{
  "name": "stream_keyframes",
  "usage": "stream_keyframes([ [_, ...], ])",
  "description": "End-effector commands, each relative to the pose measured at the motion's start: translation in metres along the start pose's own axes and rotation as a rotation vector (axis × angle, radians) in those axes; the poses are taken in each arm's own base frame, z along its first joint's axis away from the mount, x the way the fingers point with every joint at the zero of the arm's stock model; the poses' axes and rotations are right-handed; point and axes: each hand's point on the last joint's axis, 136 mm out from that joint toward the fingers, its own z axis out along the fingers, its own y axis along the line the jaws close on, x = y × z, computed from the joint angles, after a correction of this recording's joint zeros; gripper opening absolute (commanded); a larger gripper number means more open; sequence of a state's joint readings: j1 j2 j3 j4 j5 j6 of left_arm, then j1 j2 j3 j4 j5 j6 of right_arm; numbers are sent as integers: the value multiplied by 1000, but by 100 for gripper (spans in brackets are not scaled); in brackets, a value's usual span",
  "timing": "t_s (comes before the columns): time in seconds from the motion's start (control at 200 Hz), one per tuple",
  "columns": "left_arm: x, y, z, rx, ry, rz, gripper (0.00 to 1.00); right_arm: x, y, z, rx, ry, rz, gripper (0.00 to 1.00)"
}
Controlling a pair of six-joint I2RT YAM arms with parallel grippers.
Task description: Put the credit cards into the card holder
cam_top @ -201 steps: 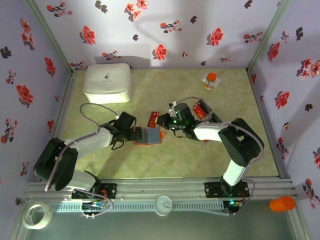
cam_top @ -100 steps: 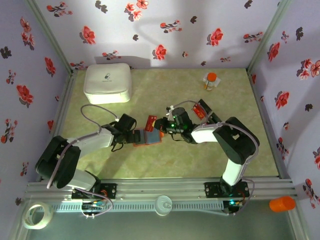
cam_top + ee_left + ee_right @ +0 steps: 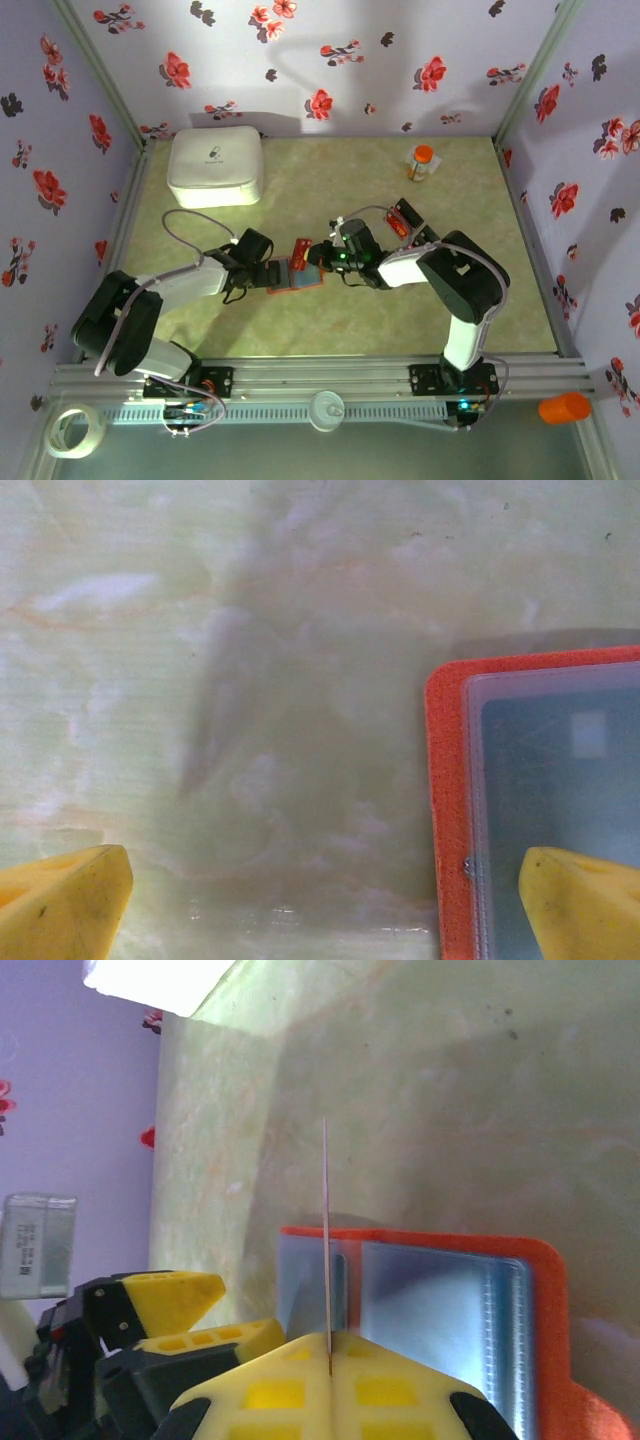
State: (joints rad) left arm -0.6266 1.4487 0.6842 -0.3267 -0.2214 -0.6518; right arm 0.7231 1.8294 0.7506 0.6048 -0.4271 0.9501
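Observation:
The card holder (image 3: 296, 276) lies open on the table, orange-red with blue-grey pockets (image 3: 430, 1300). My right gripper (image 3: 314, 258) is shut on one red credit card (image 3: 300, 249), held upright over the holder near its middle fold and seen edge-on as a thin line (image 3: 326, 1220). My left gripper (image 3: 264, 271) is open at the holder's left edge. One of its yellow fingertips (image 3: 585, 900) is over the holder's pocket (image 3: 545, 780), the other over bare table. More credit cards (image 3: 403, 218), red and black, lie in a small pile behind the right arm.
A big white rounded box (image 3: 215, 165) stands at the back left. An orange-capped bottle (image 3: 421, 162) stands at the back right. Flowered walls close in the table on three sides. A tape roll (image 3: 75, 430) lies outside, in front of the rail.
My right gripper has carried the red card down and a little nearer, towards the holder's middle fold. The left arm has barely moved.

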Motion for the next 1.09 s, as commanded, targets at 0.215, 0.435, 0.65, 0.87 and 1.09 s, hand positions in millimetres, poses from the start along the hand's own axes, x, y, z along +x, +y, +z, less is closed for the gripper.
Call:
stream_keyframes([
  [0.215, 10, 9, 6, -45, 20, -3, 100, 13, -11, 6, 21, 41, -31, 0],
  [0.435, 11, 9, 7, -46, 22, -1, 100, 20, -10, 10, 5, 81, -27, 0],
  [0.65, 12, 10, 7, -48, 23, -2, 100, 25, -9, 12, -7, 112, -33, 0],
  [0.87, 12, 9, 7, -45, 23, -3, 100, 32, -8, 15, 6, 175, -59, 0],
  [1.09, 11, 9, 7, -44, 20, -5, 100, 40, -15, 12, 65, 246, -87, 0],
])
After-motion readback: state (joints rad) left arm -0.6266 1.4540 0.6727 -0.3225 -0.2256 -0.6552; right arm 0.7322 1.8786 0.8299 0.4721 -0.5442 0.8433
